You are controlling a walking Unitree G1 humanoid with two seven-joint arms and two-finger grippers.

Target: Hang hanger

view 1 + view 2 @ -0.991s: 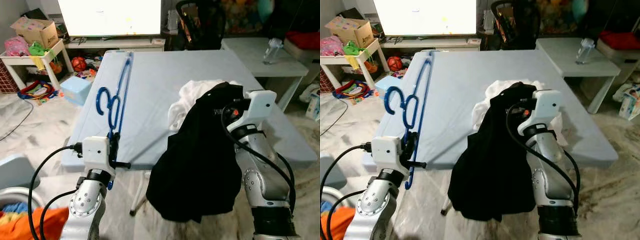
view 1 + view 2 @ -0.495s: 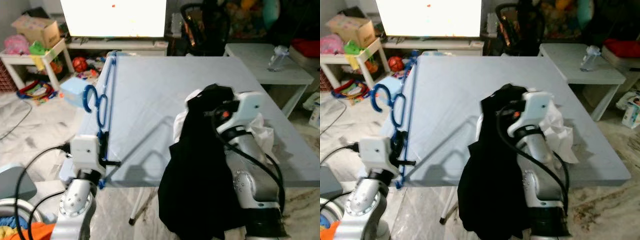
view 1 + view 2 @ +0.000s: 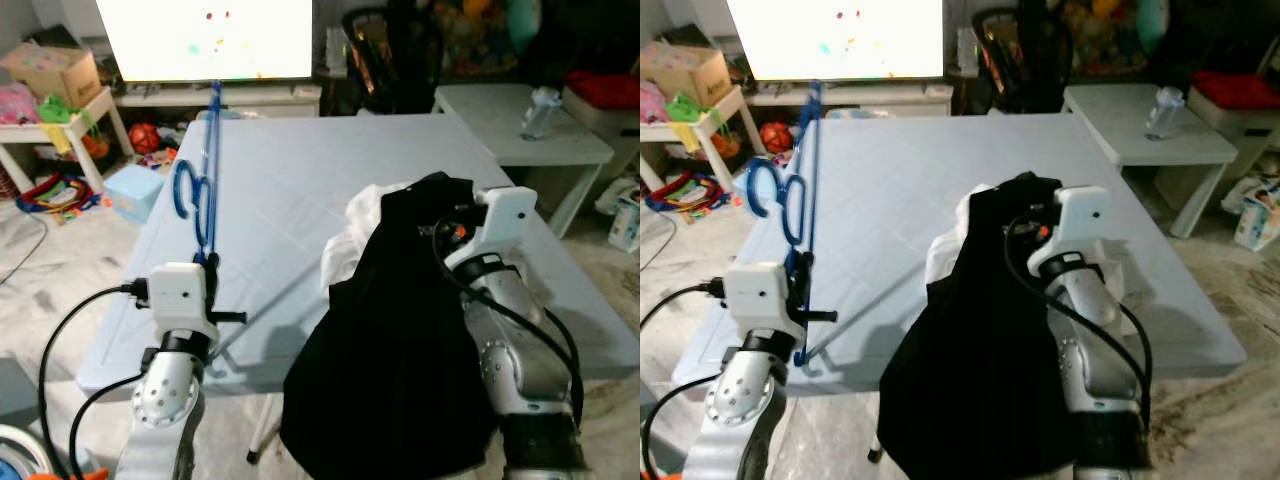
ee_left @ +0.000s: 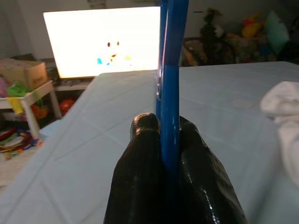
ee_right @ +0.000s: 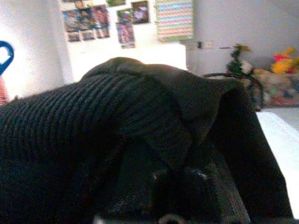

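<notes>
A wide pale blue table [image 3: 300,190] spreads before the robot, with a bright screen [image 3: 205,38] beyond its far edge and a smaller white table [image 3: 520,130] off to the right carrying a clear bottle [image 3: 535,100]. A black garment [image 3: 400,340] hangs from the right arm, draped over the right gripper [image 5: 177,179] and trailing down past the table's near edge; the cloth covers the fingers, so I cannot tell whether they are clamped or apart. Just behind the garment, white cloth [image 3: 355,225] lies bunched on the table. At the near left corner the left gripper [image 4: 168,128] clenches the blue hanger [image 3: 200,190], both black fingers [image 4: 140,154] pressed against its straight bar. The hanger stands upright above the table's left edge, its hook curling leftward. Toys and a cardboard box [image 3: 45,70] sit on the floor and shelf at far left.
</notes>
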